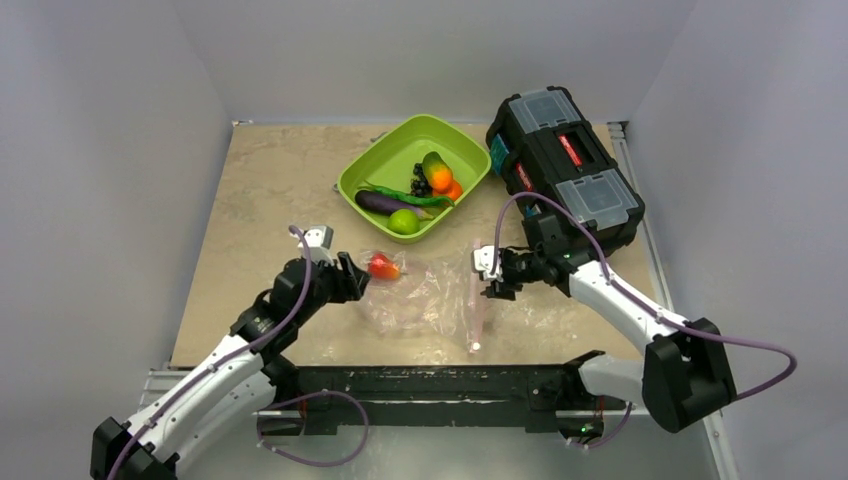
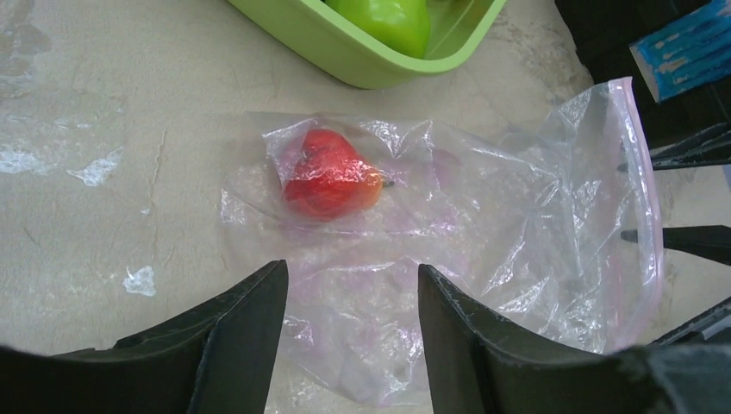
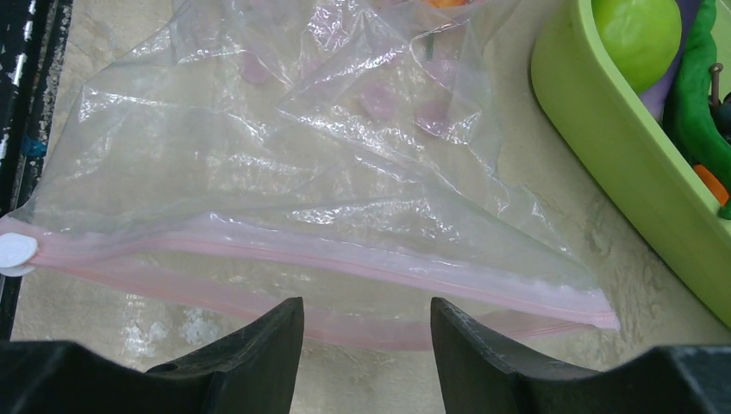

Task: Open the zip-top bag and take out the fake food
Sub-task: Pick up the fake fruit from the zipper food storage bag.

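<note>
The zip-top bag (image 1: 430, 298) lies flat on the table, its pink zip strip (image 3: 345, 269) facing the right arm with the two lips parted. A red pear (image 2: 330, 174) of the fake food sits inside near the closed end. My left gripper (image 2: 352, 280) stands open at the bag's closed end, with crinkled plastic showing between its fingers (image 2: 241, 332). My right gripper (image 3: 366, 312) hangs open just over the pink strip, gripping nothing. The eggplant (image 1: 380, 203), lime (image 1: 405, 221), grapes (image 1: 421, 182), orange (image 1: 441, 180) and green pod (image 1: 418, 198) lie in the green tray (image 1: 400, 152).
A black toolbox (image 1: 565, 165) stands at the back right, close behind the right arm. The green tray's wall (image 3: 621, 164) is just behind the bag. A white slider tab (image 3: 15, 253) sits at the strip's near end, by the black front rail (image 1: 430, 385).
</note>
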{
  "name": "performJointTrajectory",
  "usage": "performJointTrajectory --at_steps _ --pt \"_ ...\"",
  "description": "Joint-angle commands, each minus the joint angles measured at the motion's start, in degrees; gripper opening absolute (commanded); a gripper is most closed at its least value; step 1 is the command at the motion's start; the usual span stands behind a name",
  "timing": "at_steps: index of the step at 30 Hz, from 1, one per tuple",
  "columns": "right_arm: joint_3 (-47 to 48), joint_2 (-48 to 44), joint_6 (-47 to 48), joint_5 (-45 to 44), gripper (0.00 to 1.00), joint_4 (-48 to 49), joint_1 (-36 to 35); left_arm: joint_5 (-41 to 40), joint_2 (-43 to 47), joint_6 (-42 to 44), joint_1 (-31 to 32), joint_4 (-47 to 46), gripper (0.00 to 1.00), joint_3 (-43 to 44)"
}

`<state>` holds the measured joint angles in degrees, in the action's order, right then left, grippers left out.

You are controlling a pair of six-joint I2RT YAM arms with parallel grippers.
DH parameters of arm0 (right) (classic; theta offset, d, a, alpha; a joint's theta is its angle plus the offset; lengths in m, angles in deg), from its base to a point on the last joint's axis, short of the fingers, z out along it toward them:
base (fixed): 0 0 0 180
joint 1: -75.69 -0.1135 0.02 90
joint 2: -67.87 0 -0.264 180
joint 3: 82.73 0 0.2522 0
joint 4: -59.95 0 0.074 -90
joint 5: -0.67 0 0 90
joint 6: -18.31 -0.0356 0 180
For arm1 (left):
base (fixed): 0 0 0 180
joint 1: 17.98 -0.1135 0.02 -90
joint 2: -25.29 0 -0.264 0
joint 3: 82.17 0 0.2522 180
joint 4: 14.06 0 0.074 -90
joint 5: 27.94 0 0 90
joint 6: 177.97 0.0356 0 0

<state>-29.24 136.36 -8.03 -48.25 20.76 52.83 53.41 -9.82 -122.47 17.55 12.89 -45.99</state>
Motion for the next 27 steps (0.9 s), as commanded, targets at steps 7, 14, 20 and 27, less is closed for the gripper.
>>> performJointTrajectory --at_steps 7,14,20,27 --pt "-0.6 2.5 -2.2 -2.0 0.54 4.6 -2.6 20.1 -5.9 -2.8 -12.6 -17.0 0.49 -1.5" --pt "-1.0 2.5 -2.4 -2.1 0.55 5.4 -2.9 24.9 -11.0 -6.3 -18.4 -21.9 0.41 -3.2" --pt "-0.8 2.9 -2.5 -1.9 0.55 5.2 -3.0 28.3 -14.5 -7.2 -19.5 -25.3 0.28 -3.3" --pt "-0.7 3.1 -2.5 -1.9 0.55 5.0 -3.2 27.1 -17.4 -4.9 -19.6 -23.8 0.22 -2.1"
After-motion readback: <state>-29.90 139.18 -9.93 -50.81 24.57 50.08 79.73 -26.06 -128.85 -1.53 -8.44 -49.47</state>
